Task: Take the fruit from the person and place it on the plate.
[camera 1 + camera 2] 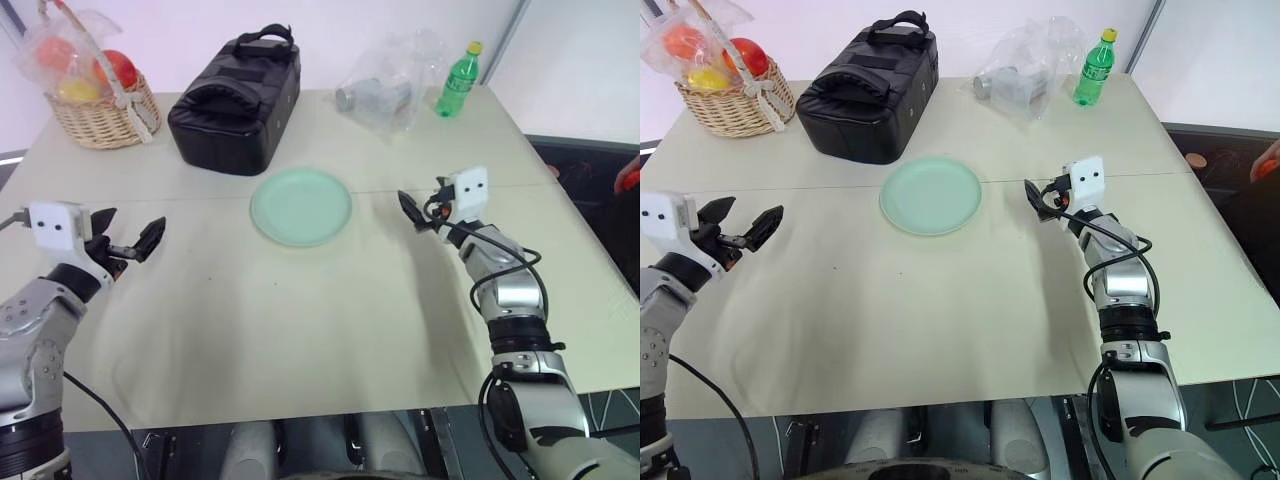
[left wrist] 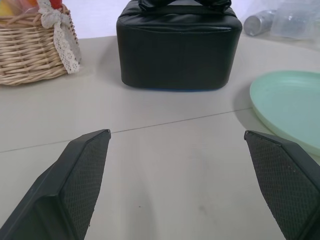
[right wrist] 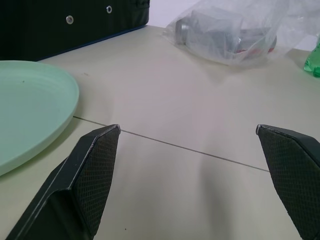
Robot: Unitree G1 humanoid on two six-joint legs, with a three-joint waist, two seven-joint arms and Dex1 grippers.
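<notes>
Over on the far left, a wicker basket (image 1: 103, 112) of wrapped fruit is parked at the table's (image 1: 300, 330) back corner. Nearer the front, the left gripper (image 1: 128, 236) is held just above the tabletop with its fingers spread wide, nothing in them. A black bag (image 1: 236, 100) is set behind the plate (image 1: 301, 205), which is lying flat around the middle of the table; being round, no long axis or pointing direction can be given. The right gripper (image 1: 418, 214) is hovering just right of the plate, also spread wide and empty. A plastic bag (image 1: 385, 85) and green bottle (image 1: 458, 79) are seen at the back right. At the far right edge, a bit of red-orange, likely the fruit (image 1: 629, 179), is only partly seen off the table.
</notes>
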